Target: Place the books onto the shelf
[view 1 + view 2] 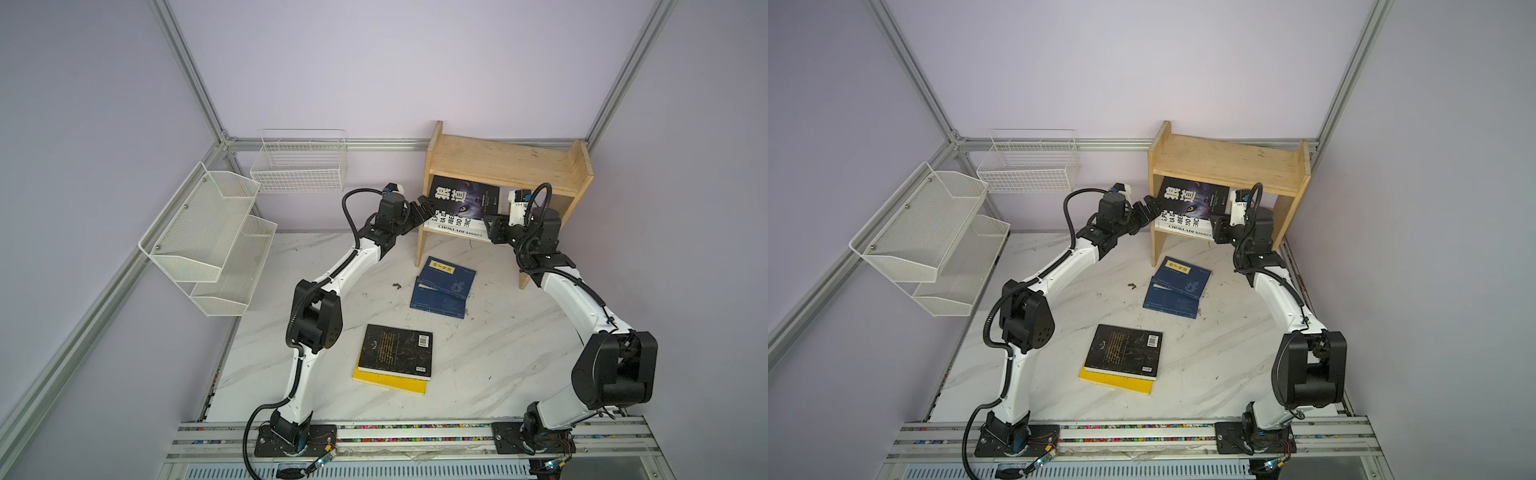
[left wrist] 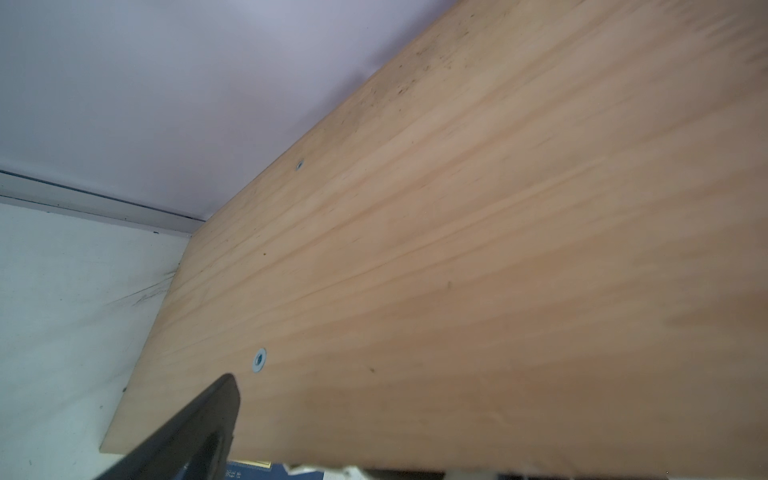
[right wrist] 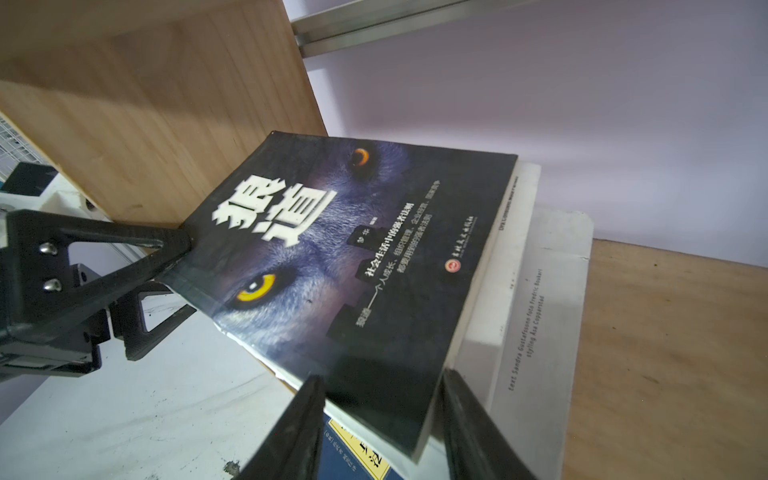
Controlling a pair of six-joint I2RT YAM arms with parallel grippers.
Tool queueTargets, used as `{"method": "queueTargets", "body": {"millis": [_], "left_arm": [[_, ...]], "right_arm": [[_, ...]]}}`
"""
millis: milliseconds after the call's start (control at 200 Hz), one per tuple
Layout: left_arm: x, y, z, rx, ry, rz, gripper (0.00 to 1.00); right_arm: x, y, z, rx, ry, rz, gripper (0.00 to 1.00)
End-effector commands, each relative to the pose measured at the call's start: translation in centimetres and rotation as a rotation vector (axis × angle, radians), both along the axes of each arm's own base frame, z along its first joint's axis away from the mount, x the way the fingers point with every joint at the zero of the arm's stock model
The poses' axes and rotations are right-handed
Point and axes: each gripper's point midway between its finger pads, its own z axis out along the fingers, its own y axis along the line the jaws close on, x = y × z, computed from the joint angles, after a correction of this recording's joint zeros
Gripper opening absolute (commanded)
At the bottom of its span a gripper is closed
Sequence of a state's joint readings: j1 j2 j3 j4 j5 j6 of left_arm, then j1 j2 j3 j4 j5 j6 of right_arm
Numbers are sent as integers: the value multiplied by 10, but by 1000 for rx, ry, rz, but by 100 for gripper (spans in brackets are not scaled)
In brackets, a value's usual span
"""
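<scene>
Right claw [image 3: 380,375] straddles the near corner of the black wolf-cover book [image 1: 465,199] (whether it pinches is unclear), which lies tilted atop two white books [image 1: 457,232] on the lower tier of the wooden shelf [image 1: 505,160]; left claw [image 1: 424,206] gapes wide at its left edge.

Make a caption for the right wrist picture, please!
Right gripper straddles the wolf-eyed black book lying on white books in the wooden shelf, left gripper at its far corner.
</scene>
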State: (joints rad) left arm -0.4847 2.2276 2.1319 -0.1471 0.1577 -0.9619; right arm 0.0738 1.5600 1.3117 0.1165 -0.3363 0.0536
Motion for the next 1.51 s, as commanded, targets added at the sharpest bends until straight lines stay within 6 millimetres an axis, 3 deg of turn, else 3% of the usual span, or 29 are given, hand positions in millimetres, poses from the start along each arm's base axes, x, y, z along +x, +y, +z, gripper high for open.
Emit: {"method": "queueTargets", "body": {"millis": [0,100,165,420,680,1075,1335,1500], "left_arm": [[16,18,20,-33,-24,64,100],[17,18,21,-41,-25,67,100],[17,19,22,-45,-28,67,100],[17,20,23,-49,-26,67,100],[17,19,23,-57,-23,63,100],[12,23,26,-56,-26,63,100],[10,28,25,-60,-21,70,100],[9,31,27,-67,-25,70,100]], "right_arm": [[-2,23,-18,-13,53,77,43],[-2,24,-21,-15,61,78,41],[-3,22,-18,-21,52,66,50],[-20,-5,15,-50,-68,-77,61],[-13,-7,-10,-89,-8,-83,63],[5,-8,-10,-66,-28,-109,60],[-2,-2,0,-24,-39,-76,54],[-15,-19,11,-17,-78,-157,68]]}}
